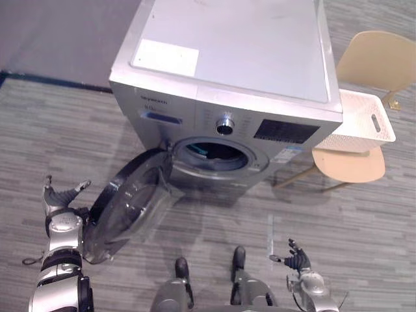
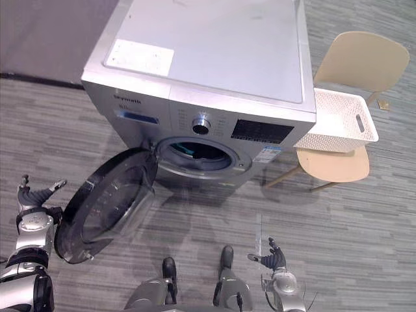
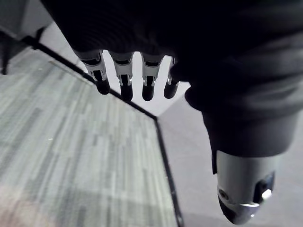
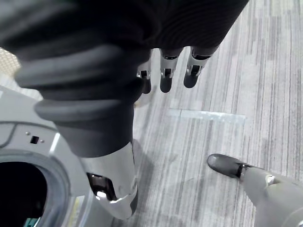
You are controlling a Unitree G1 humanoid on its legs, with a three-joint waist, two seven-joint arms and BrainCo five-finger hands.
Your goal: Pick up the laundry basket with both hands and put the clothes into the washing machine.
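The silver washing machine (image 1: 234,58) stands in the middle with its round door (image 1: 127,205) swung wide to the left and the drum opening (image 1: 218,156) dark; a bit of teal shows inside. A white perforated laundry basket (image 1: 361,123) rests on a beige chair (image 1: 380,58) at the machine's right side; what it contains is hidden. My left hand (image 1: 62,208) hovers low on the left beside the door's outer edge, fingers (image 3: 125,78) straight and holding nothing. My right hand (image 1: 299,263) is low on the right over the floor, far from the basket, with its fingers (image 4: 165,75) relaxed.
A dark strip (image 1: 52,81) borders a plain grey wall at the upper left. A pale tape mark (image 1: 271,227) lies on the striped floor in front of the machine. The open door takes up the space between my left hand and the machine.
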